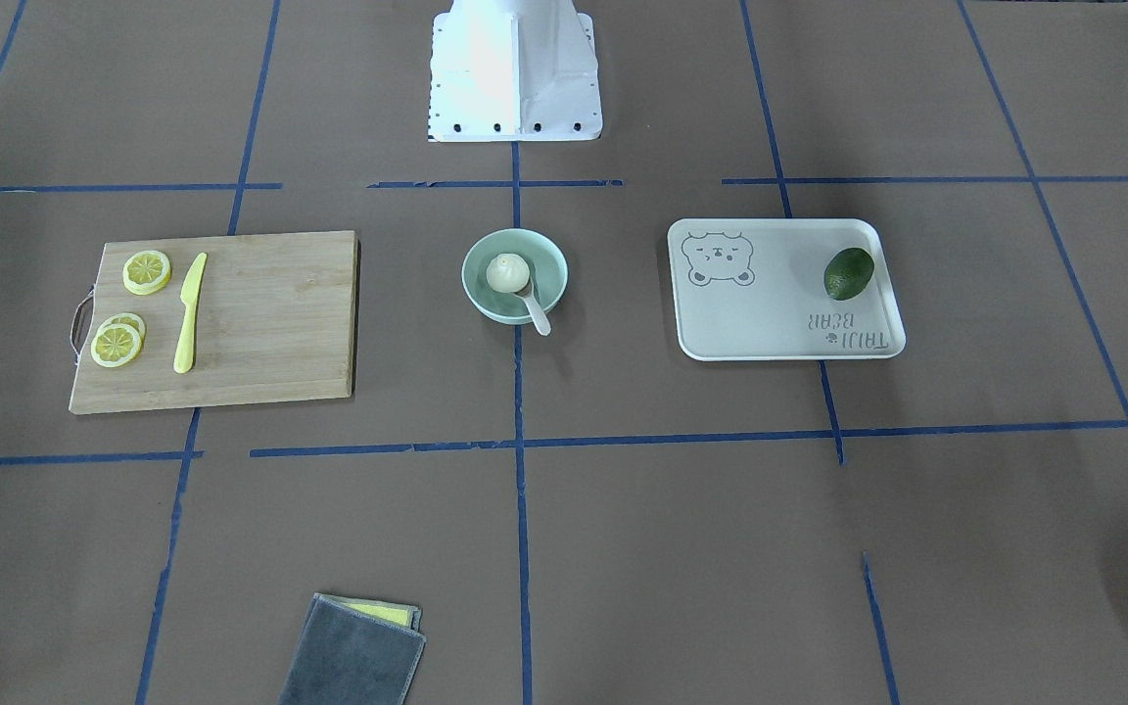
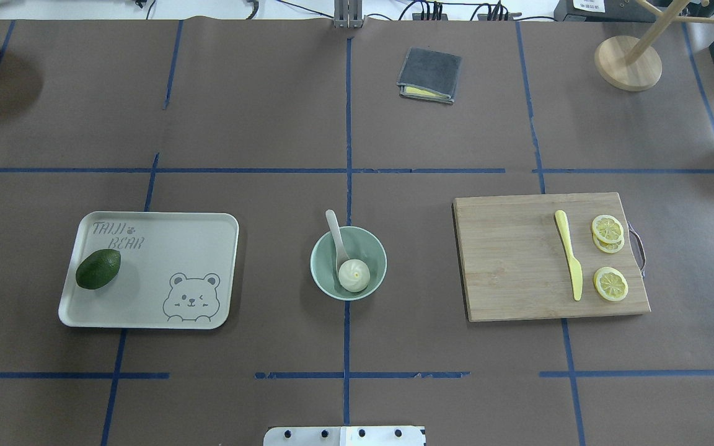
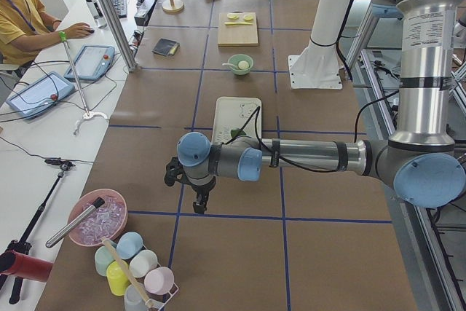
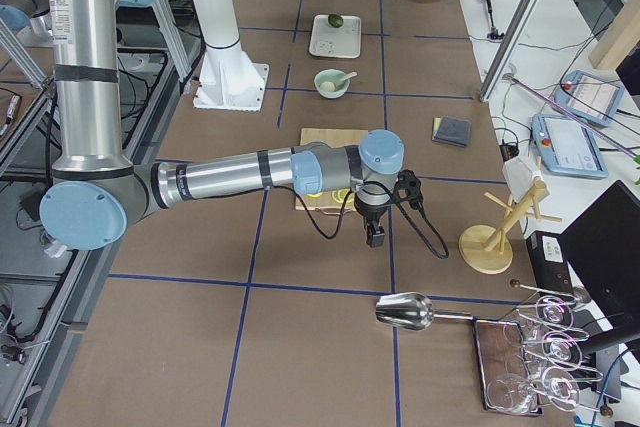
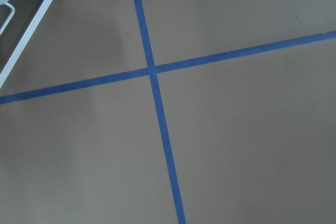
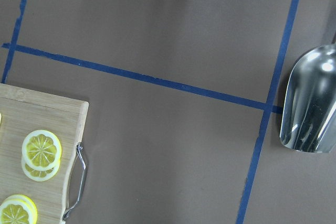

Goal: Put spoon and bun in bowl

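The mint-green bowl (image 2: pixel 318 255) stands at the table's middle; it also shows in the front view (image 1: pixel 556 262). The cream bun (image 2: pixel 354 274) sits inside it. The pale spoon (image 2: pixel 334 228) has its scoop in the bowl beside the bun, and its handle rests over the rim. My left gripper (image 3: pixel 198 205) hangs above bare table far to my left, seen only in the exterior left view. My right gripper (image 4: pixel 374 239) hangs beyond the cutting board at my right, seen only in the exterior right view. I cannot tell whether either is open or shut.
A wooden cutting board (image 2: pixel 518 260) holds a yellow knife (image 2: pixel 569 254) and lemon slices (image 2: pixel 610 284). A white bear-print tray (image 2: pixel 165 248) holds an avocado (image 2: pixel 98 269). A grey cloth (image 2: pixel 429 74) lies at the far side. A metal scoop (image 6: pixel 310 100) lies near my right gripper.
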Controlling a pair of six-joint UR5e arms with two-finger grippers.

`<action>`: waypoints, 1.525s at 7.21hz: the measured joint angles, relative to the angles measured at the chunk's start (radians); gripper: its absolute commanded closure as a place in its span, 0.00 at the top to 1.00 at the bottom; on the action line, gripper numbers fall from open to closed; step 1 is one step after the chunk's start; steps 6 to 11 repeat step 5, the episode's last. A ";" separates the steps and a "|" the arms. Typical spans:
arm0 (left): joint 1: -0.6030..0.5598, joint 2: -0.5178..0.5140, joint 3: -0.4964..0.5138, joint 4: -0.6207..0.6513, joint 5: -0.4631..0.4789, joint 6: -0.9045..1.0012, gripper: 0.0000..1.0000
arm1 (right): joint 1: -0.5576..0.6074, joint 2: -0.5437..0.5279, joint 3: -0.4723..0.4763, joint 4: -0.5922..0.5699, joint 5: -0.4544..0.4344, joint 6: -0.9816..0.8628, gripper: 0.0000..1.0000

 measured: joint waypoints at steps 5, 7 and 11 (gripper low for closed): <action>0.000 0.003 -0.019 0.004 -0.005 -0.004 1.00 | 0.037 0.000 -0.028 -0.009 -0.007 -0.039 1.00; 0.000 0.003 -0.019 0.004 -0.005 -0.004 1.00 | 0.037 0.000 -0.028 -0.009 -0.007 -0.039 1.00; 0.000 0.003 -0.019 0.004 -0.005 -0.004 1.00 | 0.037 0.000 -0.028 -0.009 -0.007 -0.039 1.00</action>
